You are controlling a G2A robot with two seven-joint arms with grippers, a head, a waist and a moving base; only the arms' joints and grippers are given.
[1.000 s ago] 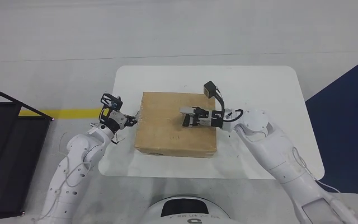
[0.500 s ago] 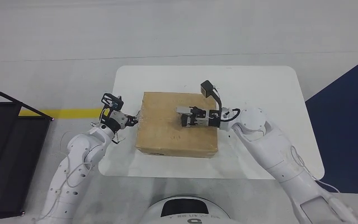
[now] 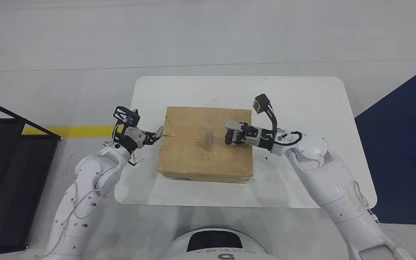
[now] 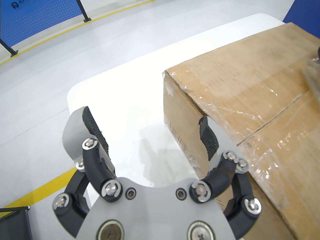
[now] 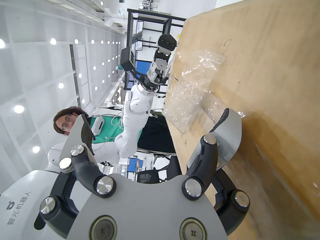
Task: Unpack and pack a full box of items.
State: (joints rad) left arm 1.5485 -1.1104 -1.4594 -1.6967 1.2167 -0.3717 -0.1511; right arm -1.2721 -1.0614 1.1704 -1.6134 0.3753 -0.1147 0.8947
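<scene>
Top view: white table (image 3: 312,97) shows on every side of the cardboard box (image 3: 195,153). The box stands flat with its flaps shut.

My right gripper (image 3: 229,135) lies over the box lid, toward the box's right edge. Fingers are spread wide with nothing between them. One finger sits close against the cardboard; I cannot tell if it touches.

My left gripper (image 3: 158,134) is at the box's left side, level with the end of the lid seam. Fingers are spread and empty, one fingertip just beside the box's upper edge.

Clear tape (image 3: 207,136) covers the seam; a crumpled loose patch stands up mid-lid, between my two grippers.
</scene>
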